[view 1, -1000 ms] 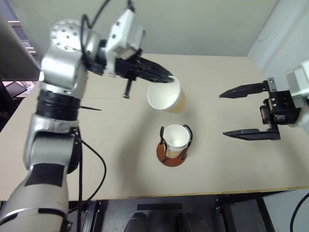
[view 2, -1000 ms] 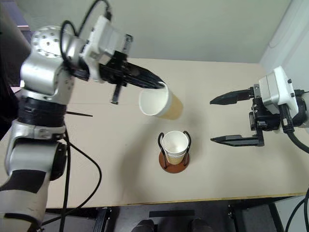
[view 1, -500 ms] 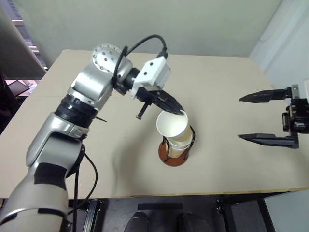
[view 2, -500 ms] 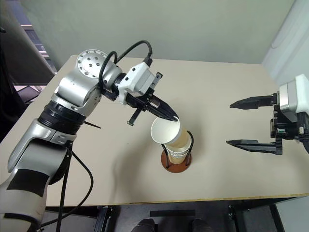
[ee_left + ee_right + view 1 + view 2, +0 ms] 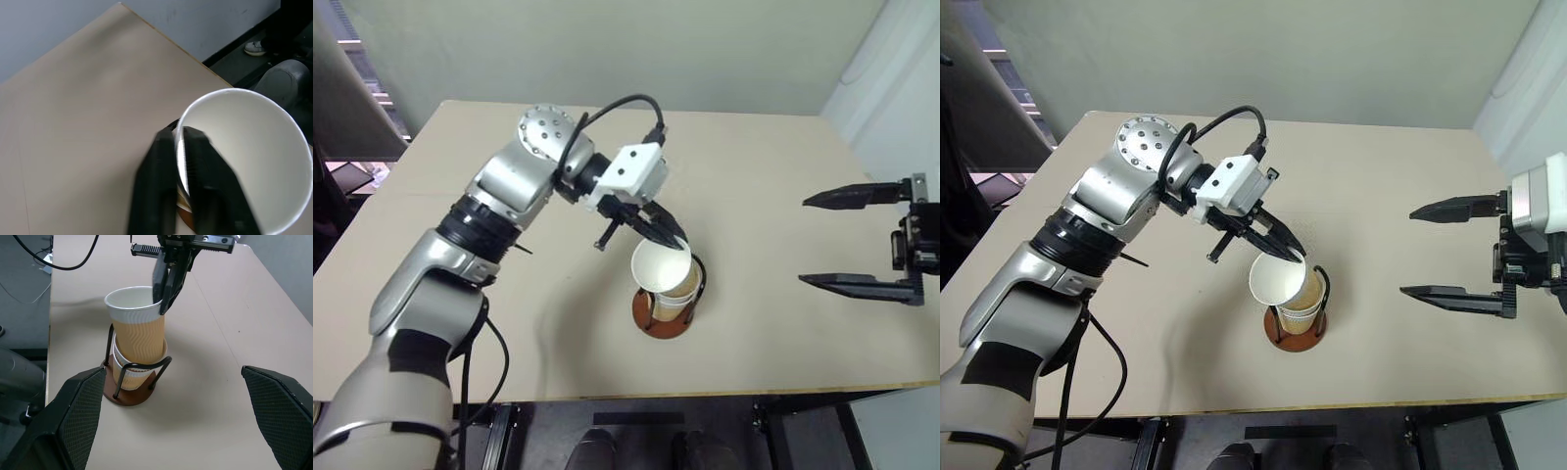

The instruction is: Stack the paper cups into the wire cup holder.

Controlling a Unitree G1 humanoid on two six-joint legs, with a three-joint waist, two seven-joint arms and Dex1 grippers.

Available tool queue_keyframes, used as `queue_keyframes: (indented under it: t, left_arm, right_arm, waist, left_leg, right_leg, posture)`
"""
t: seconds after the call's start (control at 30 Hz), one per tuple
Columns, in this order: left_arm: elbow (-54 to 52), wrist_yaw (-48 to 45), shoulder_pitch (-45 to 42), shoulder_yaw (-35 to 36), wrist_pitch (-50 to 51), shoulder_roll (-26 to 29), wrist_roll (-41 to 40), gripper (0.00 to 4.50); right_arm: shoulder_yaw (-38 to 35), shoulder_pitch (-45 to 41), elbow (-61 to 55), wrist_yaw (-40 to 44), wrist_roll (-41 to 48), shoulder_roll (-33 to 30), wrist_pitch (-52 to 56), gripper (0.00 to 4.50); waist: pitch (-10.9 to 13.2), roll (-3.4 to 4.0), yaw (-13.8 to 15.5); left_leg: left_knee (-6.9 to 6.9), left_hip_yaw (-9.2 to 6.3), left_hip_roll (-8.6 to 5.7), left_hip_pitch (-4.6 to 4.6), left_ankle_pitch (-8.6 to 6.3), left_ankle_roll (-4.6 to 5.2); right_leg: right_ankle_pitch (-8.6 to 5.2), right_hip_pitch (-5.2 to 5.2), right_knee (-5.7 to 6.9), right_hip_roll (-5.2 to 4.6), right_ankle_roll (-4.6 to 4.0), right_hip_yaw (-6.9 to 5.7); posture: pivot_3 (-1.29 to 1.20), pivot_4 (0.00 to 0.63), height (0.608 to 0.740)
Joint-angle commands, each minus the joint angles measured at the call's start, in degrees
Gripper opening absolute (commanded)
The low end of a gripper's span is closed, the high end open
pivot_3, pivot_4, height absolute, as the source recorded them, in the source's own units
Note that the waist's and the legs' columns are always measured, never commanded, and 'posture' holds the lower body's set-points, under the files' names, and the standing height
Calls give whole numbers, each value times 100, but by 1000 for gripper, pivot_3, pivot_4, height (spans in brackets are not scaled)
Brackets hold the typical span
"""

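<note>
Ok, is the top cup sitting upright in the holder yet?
No, tilted. The top cup leans inside the wire cup holder, its rim between the left gripper fingers.

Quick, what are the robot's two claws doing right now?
Left gripper: closed on the rim of the top paper cup, which sits in the wire cup holder.
Right gripper: open, holding nothing.

A tan, white-rimmed paper cup [image 5: 138, 328] was nested, tilted, in the cups (two visible) already seated in the wire cup holder [image 5: 128, 387].

A beige table [image 5: 773, 196] — plain-topped — stands before a pale wall [image 5: 607, 49] (a shoe [image 5: 254, 47] on the dark floor).
</note>
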Motion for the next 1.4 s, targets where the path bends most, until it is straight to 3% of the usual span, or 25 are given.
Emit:
queue_keyframes:
  t: [0.03, 0.27, 0.3, 0.43, 0.63, 0.83, 0.93, 1.17, 1.4]
  left_arm:
    - [-65, -217, -139, 70, -50, -86, 53, 1684]
    - [186, -217, -135, 362, -163, -363, 423, 4306]
    - [233, -217, -135, 445, -161, -397, 475, 4451]
    - [277, -99, -70, 996, 92, -378, 532, 4451]
    - [-524, -217, 804, 1735, 937, 684, 93, 4451]
    - [-1454, -42, 2921, 3234, 2047, 2280, -588, 4451]
    - [-1739, 187, 4080, 4129, 2426, 2715, -858, 4451]
    - [-2313, 503, 6140, 5877, 3063, 2930, -1111, 4451]
    - [-2609, 793, 6416, 6147, 3221, 2809, -1268, 4451]
  right_arm:
    - [-252, 18, -165, -105, 87, -74, -12, 4500]
    - [-178, 63, -185, -186, 57, -46, -76, 4500]
    - [-159, 56, -171, -188, 51, -46, -95, 4500]
    - [-32, -23, 25, -124, 1, -51, -228, 4500]
    - [264, 35, 583, 144, -274, 2, -600, 4500]
    - [392, 140, 1723, 428, -744, 10, -1011, 4500]
    - [338, 274, 2111, 595, -888, -34, -1132, 4500]
    - [369, 341, 2508, 803, -968, -49, -1154, 4500]
    - [785, -58, 2531, 887, -937, 61, -1117, 4500]
  waist:
    - [0, 0, 0]
    - [0, 0, 3]
    - [0, 0, 3]
    - [0, 0, 2]
    - [-11, 18, -53]
    - [-12, 20, -55]
    - [-12, 21, -60]
    - [-13, 19, -27]
    - [-13, 18, -66]
  left_leg:
    - [0, 0, 0, 0, 0, 0]
    - [6, 0, -3, 0, -1, 3]
    - [7, 0, -3, -1, -1, 3]
    - [7, 4, -2, 0, -1, 4]
    - [-2, 13, 0, 11, -1, 4]
    - [-7, -7, 2, 17, 0, 5]
    - [-19, -7, 11, 31, 0, 6]
    - [-14, 6, 11, 70, -5, 15]
    - [-16, 12, 5, 103, -8, 19]
  right_leg:
    - [0, 0, 0, 0, 1, 0]
    - [1, 3, 1, -3, 5, 0]
    - [1, 3, 1, -3, 5, 0]
    - [0, 3, 3, -2, 7, -1]
    - [-2, 0, 8, 4, 9, -6]
    - [-2, -8, 11, 3, 10, -8]
    - [-4, -13, 17, 2, 8, 1]
    - [-23, 7, 62, -3, -26, 16]
    - [-41, 22, 92, 3, -67, 49]
  posture:
    - [0, 150, 740]
    - [0, 150, 740]
    - [0, 150, 740]
    - [0, 150, 740]
    - [0, 150, 740]
    - [0, 150, 740]
    - [0, 150, 740]
    - [0, 150, 740]
    - [0, 150, 740]
